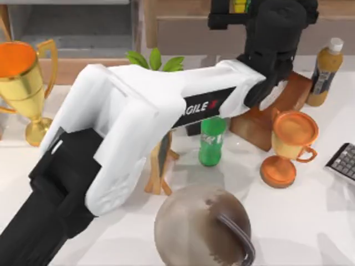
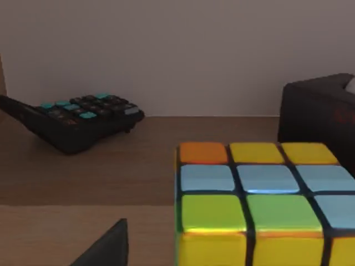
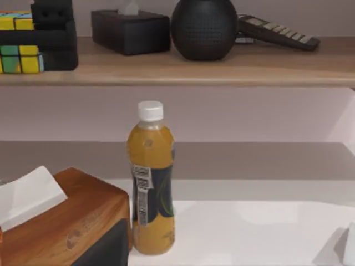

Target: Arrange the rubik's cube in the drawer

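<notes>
The rubik's cube (image 2: pixel 260 205), with yellow, green, pale blue and orange squares, sits in the drawer, an open wooden shelf (image 3: pixel 222 69). In the top view a little of the cube (image 1: pixel 240 4) peeks out at the far edge. My left gripper (image 1: pixel 237 13) reaches over the table to it and stands open around it. One finger (image 2: pixel 108 246) is a clear gap away from the cube's side. Another finger (image 3: pixel 19 37) crosses the cube's (image 3: pixel 22 61) front face. A finger (image 3: pixel 108 249) of my parked right gripper shows off to the side of its view, open.
The shelf also holds a dark tissue box (image 3: pixel 130 30), a black round speaker (image 3: pixel 204 27) and a calculator (image 3: pixel 277 30). On the table stand an orange bottle (image 1: pixel 325 72), a wooden tissue box (image 1: pixel 272 116), two trophies (image 1: pixel 25 83) (image 1: pixel 291 144), a green bottle (image 1: pixel 212 141) and a brown round object (image 1: pixel 202 227).
</notes>
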